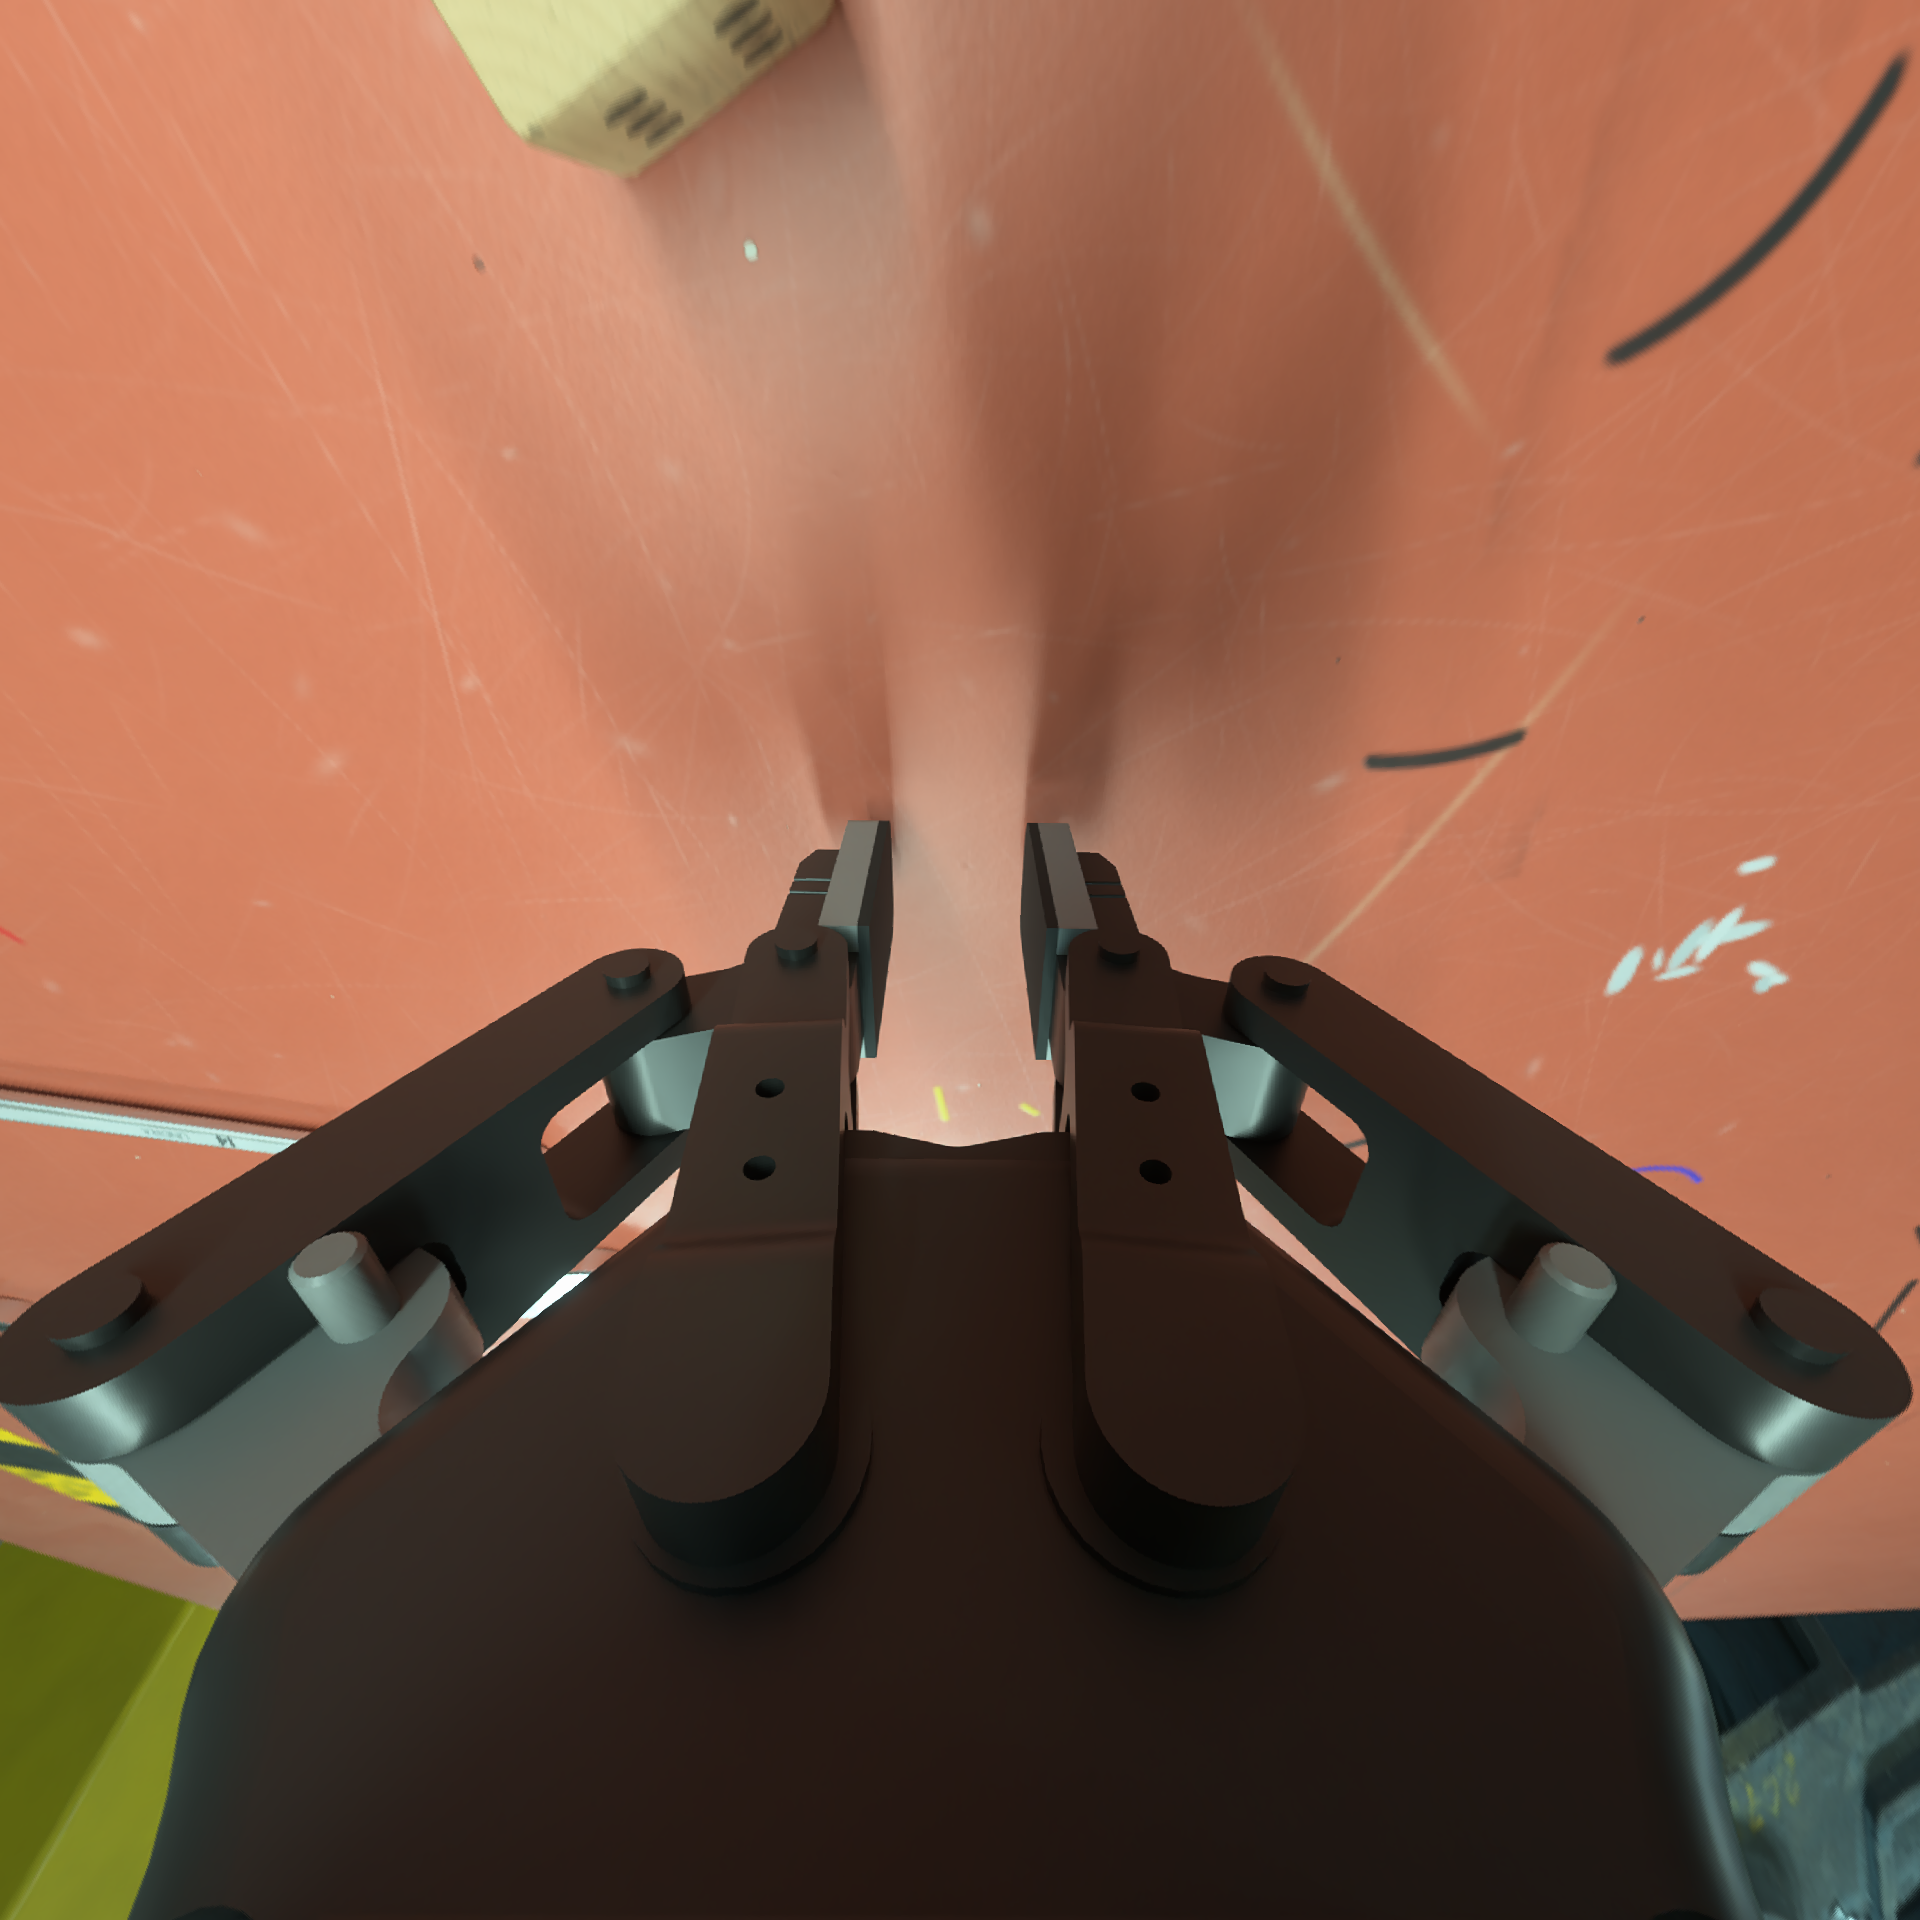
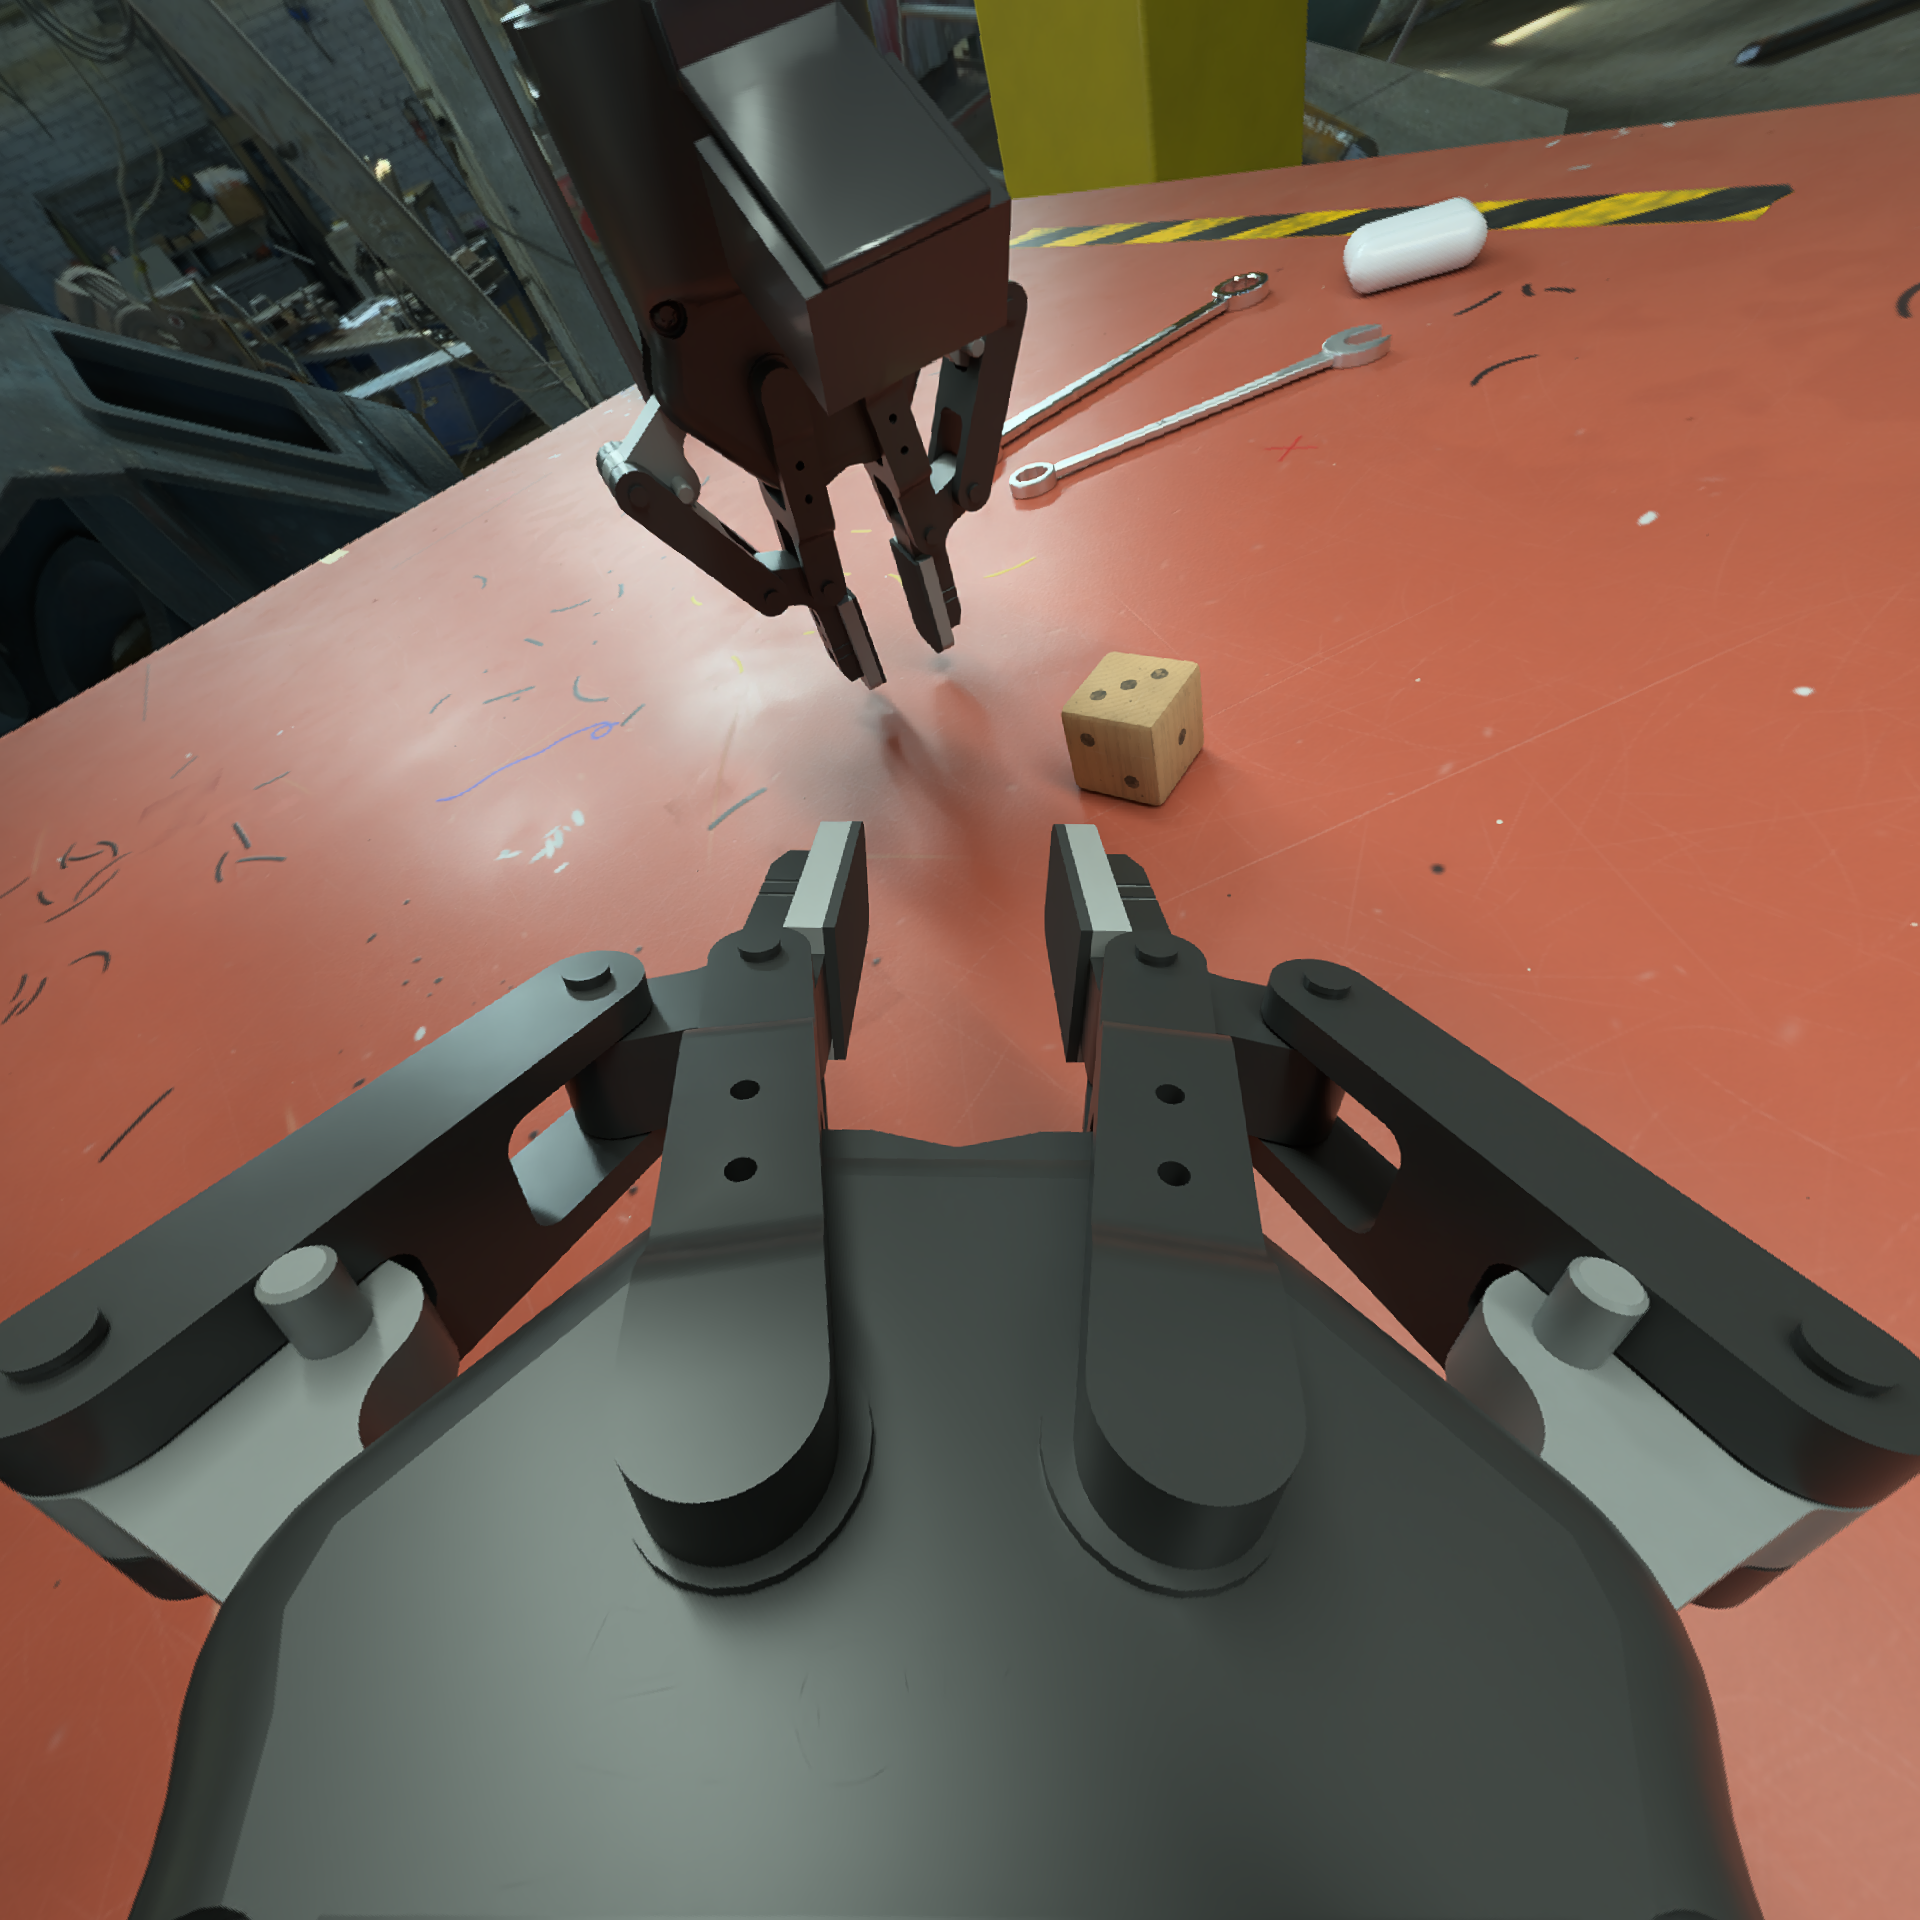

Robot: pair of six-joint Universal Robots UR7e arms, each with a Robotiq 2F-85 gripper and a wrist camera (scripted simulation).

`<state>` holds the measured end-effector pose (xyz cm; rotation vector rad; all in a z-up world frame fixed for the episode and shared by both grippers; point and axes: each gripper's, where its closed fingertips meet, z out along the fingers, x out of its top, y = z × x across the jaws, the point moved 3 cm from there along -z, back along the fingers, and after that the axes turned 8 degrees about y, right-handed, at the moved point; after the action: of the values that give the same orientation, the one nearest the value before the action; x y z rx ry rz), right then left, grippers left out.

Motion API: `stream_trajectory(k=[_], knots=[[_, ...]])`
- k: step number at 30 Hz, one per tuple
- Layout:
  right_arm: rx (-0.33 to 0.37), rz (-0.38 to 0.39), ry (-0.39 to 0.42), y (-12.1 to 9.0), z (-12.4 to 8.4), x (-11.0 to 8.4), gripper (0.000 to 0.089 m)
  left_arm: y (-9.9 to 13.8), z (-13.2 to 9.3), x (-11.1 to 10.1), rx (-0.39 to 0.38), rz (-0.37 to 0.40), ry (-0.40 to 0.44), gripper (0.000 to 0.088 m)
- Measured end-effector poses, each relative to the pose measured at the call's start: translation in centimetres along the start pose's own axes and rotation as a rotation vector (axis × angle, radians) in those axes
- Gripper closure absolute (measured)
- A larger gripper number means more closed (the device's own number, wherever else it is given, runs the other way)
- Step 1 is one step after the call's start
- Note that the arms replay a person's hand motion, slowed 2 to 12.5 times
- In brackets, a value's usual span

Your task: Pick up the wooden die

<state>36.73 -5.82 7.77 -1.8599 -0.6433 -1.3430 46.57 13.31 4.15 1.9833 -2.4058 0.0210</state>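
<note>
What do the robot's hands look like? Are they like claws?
A bit like claws! The left gripper and right gripper look the same: a rounded dark grey body, two dark jointed fingers with flat, pale grey pads at the tips, silvery round pins at the joints and small screw holes. A boxy dark block sits on the left gripper. No cables show.

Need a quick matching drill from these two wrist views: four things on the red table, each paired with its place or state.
Things:
1. wooden die
2. white capsule-shaped object
3. two silver wrenches
4. left gripper

Descriptions:
A. lying side by side past the die
B. open, empty, tips just above the table
C. resting just in front of the striped tape
D. sitting free on the red table, beside the left gripper

Pairs: 1-D, 2-C, 3-A, 4-B
</note>
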Motion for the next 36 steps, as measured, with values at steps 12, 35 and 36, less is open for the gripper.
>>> stream_trajectory(k=[12, 35, 36], knots=[[0.005, 0.004, 0.003, 0.0, 0.0, 0.0, 0.0575, -1.1, -0.3, -2.4, 0.062, 0.008, -0.115, 0.0663], [0.008, 0.005, -0.008, 0.0, 0.1, -0.1, 0.0572, -2.2, -4.1, 4.6, 0.166, -0.112, 0.213, 0.0352], [0.007, 0.004, -0.009, 0.0, 0.1, -0.1, 0.0572, -2.3, -3.9, 5.1, 0.167, -0.121, 0.222, 0.0356]])
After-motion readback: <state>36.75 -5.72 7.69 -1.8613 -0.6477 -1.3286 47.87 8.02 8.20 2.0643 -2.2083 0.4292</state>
